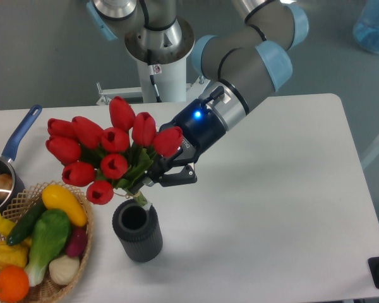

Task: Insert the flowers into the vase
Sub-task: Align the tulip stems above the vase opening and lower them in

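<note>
The fixed camera shows the end effector (153, 175) clamped on the green stems of the bunch of red tulip buds (107, 151), tilted just above the dark grey ribbed vase (138, 230) near the bench's front edge; next, I judge, uprighting and lowering.

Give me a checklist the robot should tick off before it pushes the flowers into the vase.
1. Gripper shut on the flowers: ok.
2. Vase upright, mouth open: ok.
3. Stem end just above the mouth, at its rim: ok.
4. Stems upright for a straight drop: not ok, the bunch leans left.
5. Basket apart from the vase: ok, though close.
6. Stem end centred over the mouth in depth: cannot tell from one view.
</note>
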`<action>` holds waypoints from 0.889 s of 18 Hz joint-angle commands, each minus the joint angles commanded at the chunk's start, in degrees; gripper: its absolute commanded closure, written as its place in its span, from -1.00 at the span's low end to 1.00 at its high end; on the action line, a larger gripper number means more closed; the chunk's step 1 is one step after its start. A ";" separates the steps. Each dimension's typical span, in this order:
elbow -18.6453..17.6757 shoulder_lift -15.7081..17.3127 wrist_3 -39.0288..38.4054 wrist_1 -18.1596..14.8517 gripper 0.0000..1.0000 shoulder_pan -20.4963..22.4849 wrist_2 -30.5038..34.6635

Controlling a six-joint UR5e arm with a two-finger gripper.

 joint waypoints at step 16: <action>-5.45 -1.05 7.82 0.00 1.00 1.32 -7.45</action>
